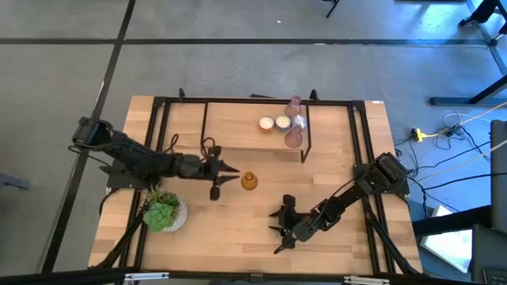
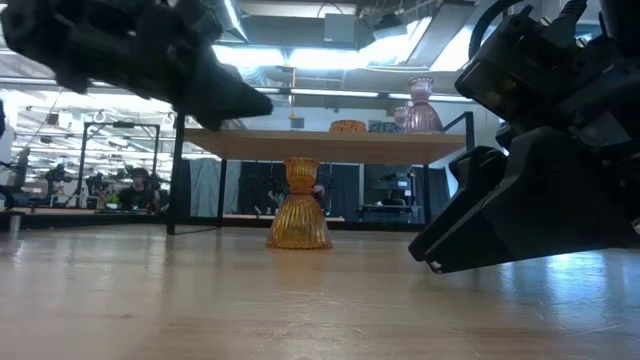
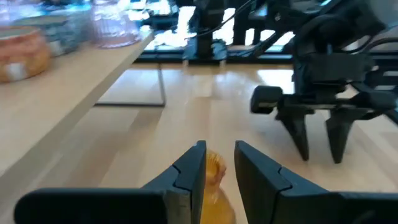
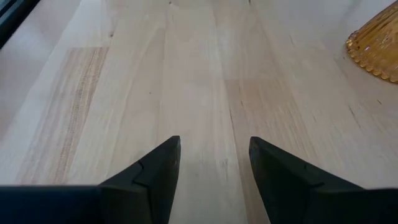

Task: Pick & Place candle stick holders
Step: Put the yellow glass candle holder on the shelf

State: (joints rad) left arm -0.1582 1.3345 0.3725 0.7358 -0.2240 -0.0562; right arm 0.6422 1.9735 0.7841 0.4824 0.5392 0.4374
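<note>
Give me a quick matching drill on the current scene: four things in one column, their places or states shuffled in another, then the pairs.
Things:
1. amber holder
2. pink holder
3. plant
4. right gripper

Places or states:
A. on the raised shelf at the table's far side
B. open, empty, over bare wood near the table's front
C. alone on the table's middle, just ahead of the left gripper
D. at the table's front left corner, in a white pot

Pairs: 1-C, 2-A, 3-D, 4-B
</note>
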